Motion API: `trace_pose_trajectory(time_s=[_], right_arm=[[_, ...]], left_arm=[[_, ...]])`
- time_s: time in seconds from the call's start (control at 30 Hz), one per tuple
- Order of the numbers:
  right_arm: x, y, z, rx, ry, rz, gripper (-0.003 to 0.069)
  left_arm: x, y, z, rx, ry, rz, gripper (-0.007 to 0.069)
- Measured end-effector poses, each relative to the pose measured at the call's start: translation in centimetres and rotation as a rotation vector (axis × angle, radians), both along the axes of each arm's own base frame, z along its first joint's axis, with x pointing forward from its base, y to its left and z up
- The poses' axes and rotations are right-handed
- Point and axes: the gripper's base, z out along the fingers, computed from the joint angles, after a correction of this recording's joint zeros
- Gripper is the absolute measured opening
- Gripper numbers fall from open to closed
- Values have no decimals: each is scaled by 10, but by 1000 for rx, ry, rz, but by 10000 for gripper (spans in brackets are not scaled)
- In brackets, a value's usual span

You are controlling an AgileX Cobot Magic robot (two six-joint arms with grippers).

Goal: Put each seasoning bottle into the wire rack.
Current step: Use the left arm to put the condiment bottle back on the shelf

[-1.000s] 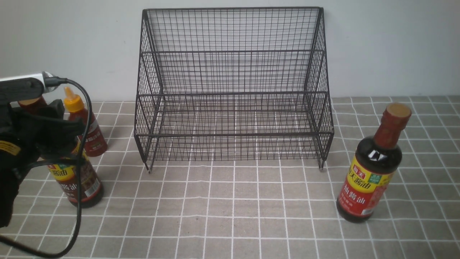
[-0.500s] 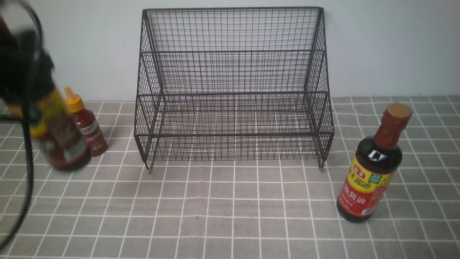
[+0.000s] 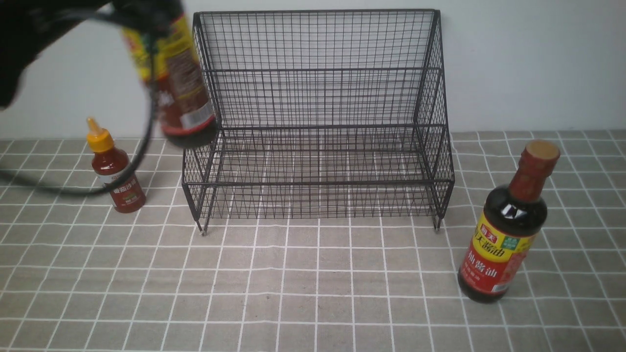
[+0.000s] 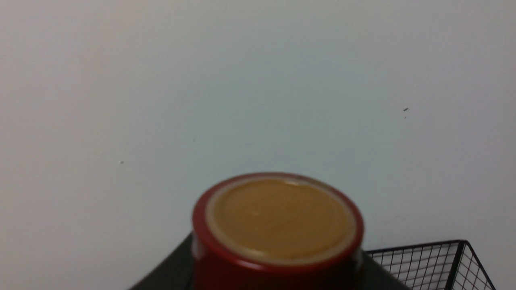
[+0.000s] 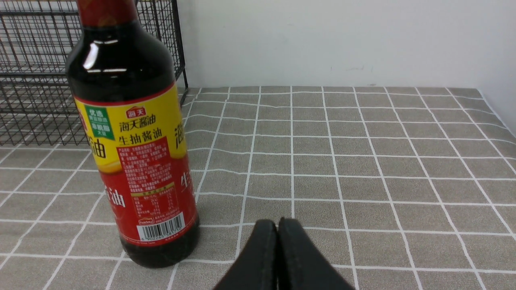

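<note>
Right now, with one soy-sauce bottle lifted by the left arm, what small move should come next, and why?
Probably carry the lifted soy-sauce bottle rightward, past the left side wall of the wire rack, before lowering. In the front view it hangs tilted in the air, overlapping that wall's edge, and both tiers are empty, so clearing the wall first seems safest.

We see the wire rack (image 3: pixel 318 117) far centre on the table (image 3: pixel 313 283), the small sauce bottle (image 3: pixel 115 171) left of it, the standing soy bottle (image 3: pixel 503 230) right and nearer, and the raised soy bottle (image 3: pixel 176 83) aloft at its upper left side.
</note>
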Motion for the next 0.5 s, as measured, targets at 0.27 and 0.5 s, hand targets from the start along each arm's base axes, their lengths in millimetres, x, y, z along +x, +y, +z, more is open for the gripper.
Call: trace_pose_trajectory(time_s=[0.27, 0.5], right_arm=[[0, 0, 0, 0, 0, 0, -9], [0, 0, 0, 0, 0, 0, -9]], left_arm=[[49, -16, -17, -1, 2, -5, 255], [76, -24, -44, -3, -13, -5, 255]])
